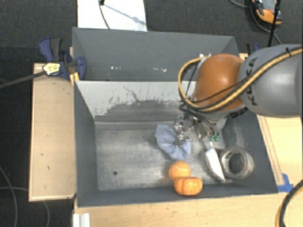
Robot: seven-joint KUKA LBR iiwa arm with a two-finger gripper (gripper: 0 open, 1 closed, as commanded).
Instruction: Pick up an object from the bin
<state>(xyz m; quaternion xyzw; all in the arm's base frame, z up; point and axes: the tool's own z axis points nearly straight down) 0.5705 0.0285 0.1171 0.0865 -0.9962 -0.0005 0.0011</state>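
Gripper low over crumpled blue-grey cloth, mid grey metal bin; open-or-closed state unreadable. Judged grasp step; next: secure cloth, lift.

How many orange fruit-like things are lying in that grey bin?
2. A round orange ball lies close by the blue cloth; a ribbed orange one touches it, nearer the bin's front wall. More could be hidden under the cloth or the arm.

cloth mid bin | balls in frt | tape roll far rt
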